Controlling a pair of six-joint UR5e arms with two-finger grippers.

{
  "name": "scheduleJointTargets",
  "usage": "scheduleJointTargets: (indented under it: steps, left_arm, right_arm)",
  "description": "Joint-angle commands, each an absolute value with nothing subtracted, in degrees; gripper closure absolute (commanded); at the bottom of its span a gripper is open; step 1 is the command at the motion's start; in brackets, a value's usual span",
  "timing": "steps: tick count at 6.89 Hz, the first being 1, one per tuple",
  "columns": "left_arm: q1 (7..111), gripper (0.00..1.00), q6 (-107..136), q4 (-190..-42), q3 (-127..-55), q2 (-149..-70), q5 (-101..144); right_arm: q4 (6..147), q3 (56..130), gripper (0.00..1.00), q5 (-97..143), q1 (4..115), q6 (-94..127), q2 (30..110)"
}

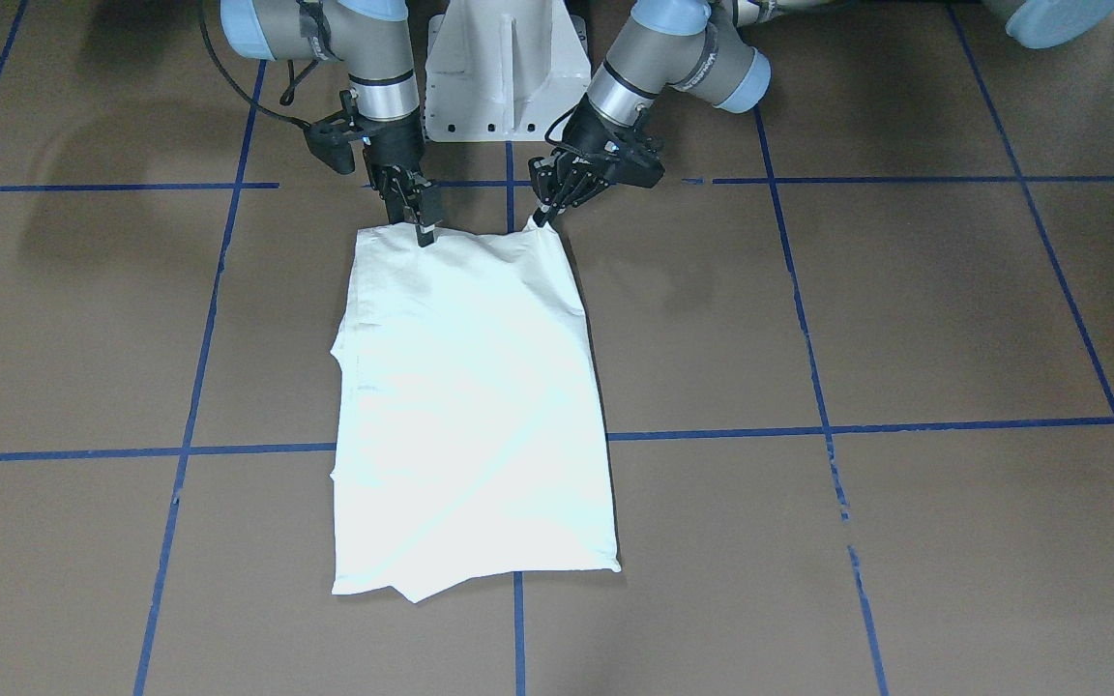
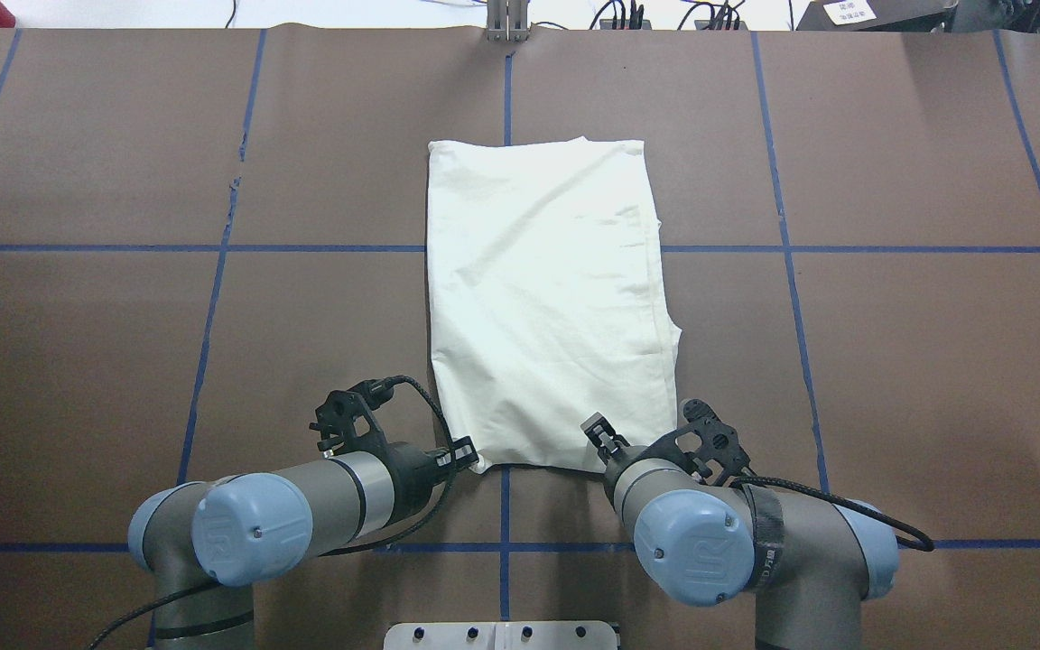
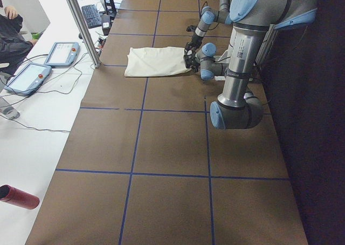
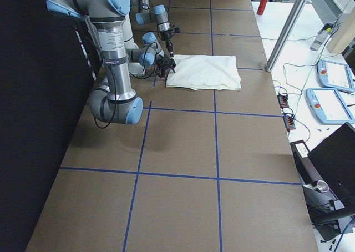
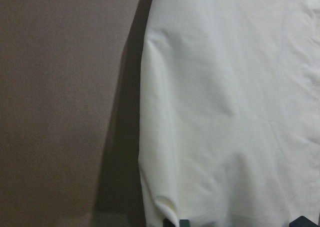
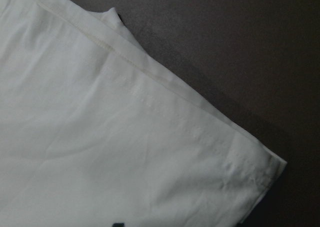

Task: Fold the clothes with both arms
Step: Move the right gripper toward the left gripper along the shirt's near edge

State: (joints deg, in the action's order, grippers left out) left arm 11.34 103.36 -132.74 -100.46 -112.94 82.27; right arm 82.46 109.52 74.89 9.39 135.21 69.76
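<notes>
The clothes are one cream-white shirt (image 1: 470,406) (image 2: 547,298), folded into a long rectangle with its plain side up, flat on the brown table. No print shows. My left gripper (image 1: 540,220) (image 2: 468,454) is shut on the corner of the shirt's edge nearest the robot, and that corner is lifted slightly. My right gripper (image 1: 427,232) (image 2: 597,430) points steeply down, open over the same edge near its other corner. The wrist views show only cloth (image 5: 225,112) (image 6: 100,137) and dark table.
The white pedestal base (image 1: 507,68) stands just behind both grippers. Blue tape lines (image 1: 808,430) grid the table. A white bench beside the far edge holds control tablets (image 3: 62,53), a metal post (image 3: 81,24) and cables. A red bottle (image 3: 19,196) stands there.
</notes>
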Motion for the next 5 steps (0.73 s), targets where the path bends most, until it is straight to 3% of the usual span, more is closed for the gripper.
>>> scheduleJointTargets:
  steps: [1,5]
  left_arm:
    - [11.34,1.0,103.36,-132.8,-100.55,-112.94,82.27]
    - [11.34,1.0,103.36,-132.8,-100.63,-112.94,82.35]
  right_arm:
    - [82.27,108.63,0.2,74.01,10.02,135.26,69.52]
    - [82.18,107.67,0.18,73.74,9.93,135.26,68.82]
